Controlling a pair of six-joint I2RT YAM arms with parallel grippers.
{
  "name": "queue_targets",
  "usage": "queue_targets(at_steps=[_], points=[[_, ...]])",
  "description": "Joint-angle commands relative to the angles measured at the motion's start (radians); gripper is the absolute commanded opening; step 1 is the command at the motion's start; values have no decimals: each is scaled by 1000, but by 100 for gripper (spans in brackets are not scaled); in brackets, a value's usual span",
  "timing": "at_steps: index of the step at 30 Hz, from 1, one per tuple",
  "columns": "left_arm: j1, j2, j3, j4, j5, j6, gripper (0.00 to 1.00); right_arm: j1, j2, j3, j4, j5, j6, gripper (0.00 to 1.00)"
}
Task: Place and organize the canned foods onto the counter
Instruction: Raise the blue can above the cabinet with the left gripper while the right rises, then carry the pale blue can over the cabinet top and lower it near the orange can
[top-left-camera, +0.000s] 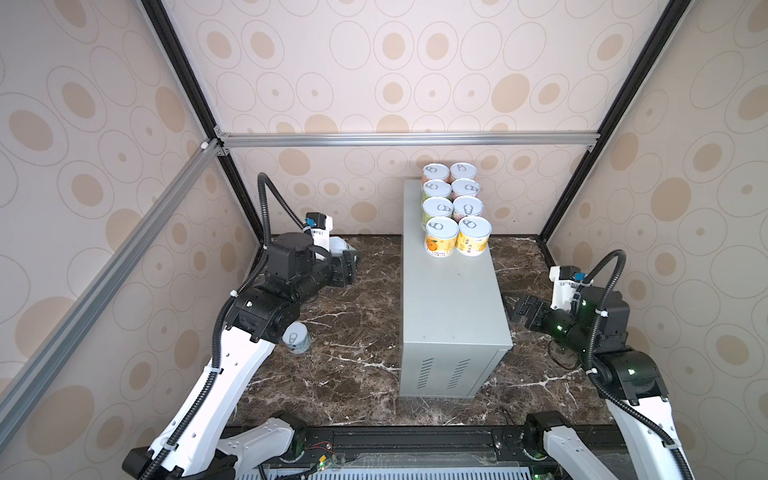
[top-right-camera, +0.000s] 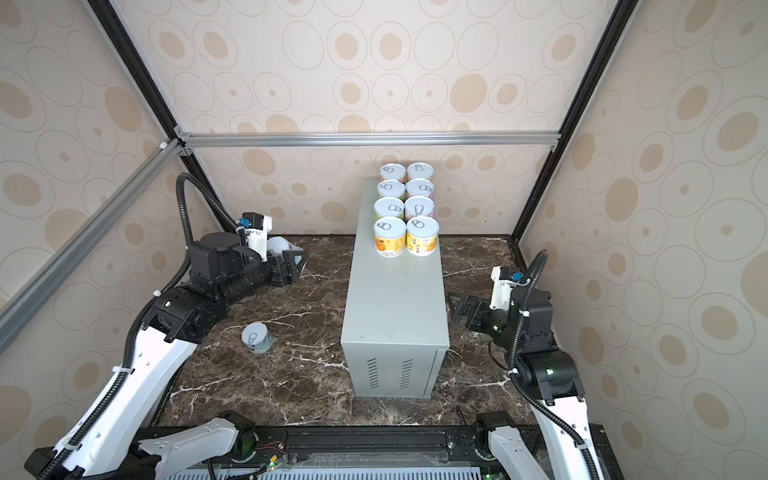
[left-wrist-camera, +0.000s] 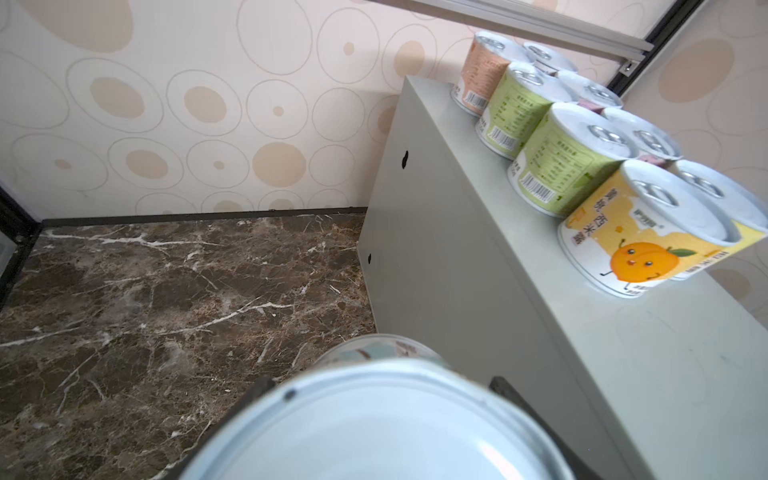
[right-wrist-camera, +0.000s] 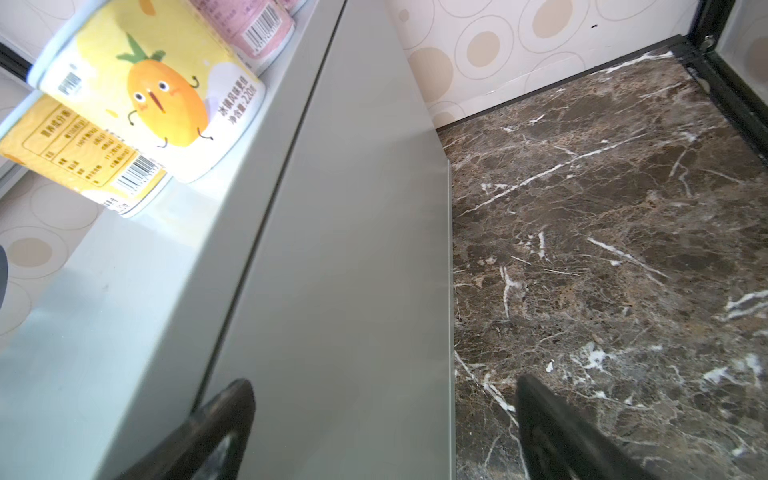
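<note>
Only overhead: one stray can (top-right-camera: 257, 337)

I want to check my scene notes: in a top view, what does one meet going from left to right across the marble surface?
Loose pale blue can → left claw gripping the held can → grey counter carrying eight cans → right claw, open.

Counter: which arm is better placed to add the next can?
Left. The left gripper holds a pale blue can beside the counter; the right gripper is open and empty.
</note>
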Motion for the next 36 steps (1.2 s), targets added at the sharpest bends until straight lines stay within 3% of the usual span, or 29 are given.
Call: queue_targets(at_steps=[1, 11, 27, 36], points=[[-59, 32, 128, -14, -33, 53, 45, -2, 8, 35, -38, -40, -27, 99], [-253, 184, 365, -145, -142, 95, 45, 2, 24, 89, -58, -40, -43, 99], [-603, 456, 771, -436, -442, 143, 45, 52, 22, 118, -78, 17, -76, 99], [-703, 567, 871, -489, -487, 154, 45, 58, -17, 92, -77, 38, -80, 99]])
